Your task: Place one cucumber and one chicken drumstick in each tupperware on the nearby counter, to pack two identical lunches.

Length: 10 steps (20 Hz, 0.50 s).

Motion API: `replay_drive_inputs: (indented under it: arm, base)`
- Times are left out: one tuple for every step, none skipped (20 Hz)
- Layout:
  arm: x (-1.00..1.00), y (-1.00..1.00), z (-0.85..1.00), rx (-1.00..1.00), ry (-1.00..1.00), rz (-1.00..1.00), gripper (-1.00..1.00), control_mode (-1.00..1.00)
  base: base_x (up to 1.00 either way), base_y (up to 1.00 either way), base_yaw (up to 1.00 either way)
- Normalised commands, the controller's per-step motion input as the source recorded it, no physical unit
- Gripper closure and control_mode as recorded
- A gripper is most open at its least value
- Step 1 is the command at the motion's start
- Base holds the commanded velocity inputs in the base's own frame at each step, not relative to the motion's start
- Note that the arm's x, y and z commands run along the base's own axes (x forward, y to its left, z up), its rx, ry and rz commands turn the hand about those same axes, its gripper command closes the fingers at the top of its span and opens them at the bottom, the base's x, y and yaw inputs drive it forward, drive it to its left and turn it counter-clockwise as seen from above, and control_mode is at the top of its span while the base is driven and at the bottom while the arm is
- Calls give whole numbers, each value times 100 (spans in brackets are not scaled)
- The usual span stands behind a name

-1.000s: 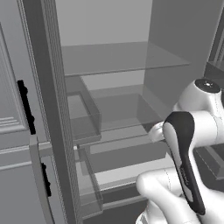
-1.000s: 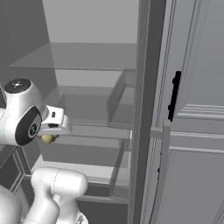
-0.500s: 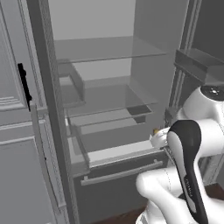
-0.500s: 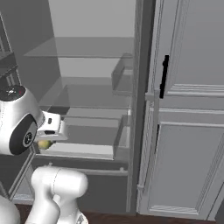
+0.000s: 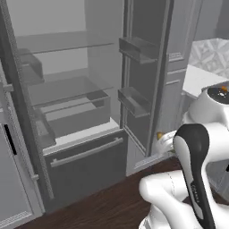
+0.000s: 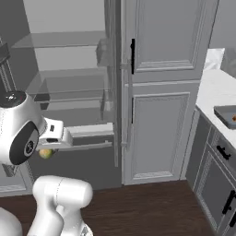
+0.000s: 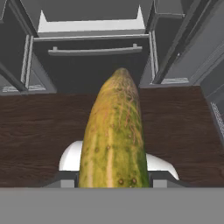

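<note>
Since a second ago the base has backed away from the open fridge (image 5: pixel 76 112) and turned right; dark wood floor (image 7: pixel 39 127) and the white worktop (image 6: pixel 216 90) are now visible. A grey tupperware (image 6: pixel 227 116) sits on that worktop. The fingers (image 7: pixel 113 183) remain pinching the cucumber (image 7: pixel 114 135) lengthwise.

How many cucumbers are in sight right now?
1. A long yellow-green speckled cucumber is held between the robot's fingers, pointing out toward the open grey fridge; its end shows under the hand in the right base view. Others may be hidden elsewhere.
</note>
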Motion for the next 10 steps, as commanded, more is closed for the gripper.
replay_drive_inputs:
  arm:
    - [0,0,0,0,0,0,100,100]
    - [0,0,0,0,0,0,100,100]
    - [0,0,0,0,0,0,100,100]
    - [0,0,0,0,0,0,100,100]
    - [0,0,0,0,0,0,100,100]
    - [0,0,0,0,0,0,100,100]
    - [0,0,0,0,0,0,100,100]
    - [0,0,0,0,0,0,100,100]
    - [0,0,0,0,0,0,100,100]
    - [0,0,0,0,0,0,100,100]
  base:
    - [-31,-24,-70]
    - [-19,-19,-73]
    - [-13,-20,-75]
    - [-7,-24,-75]
    - [0,-31,-75]
    - [0,-37,-75]
    - [0,-43,-75]
    - [3,-48,-76]
    - [13,-52,-76]
    - [16,-54,-76]
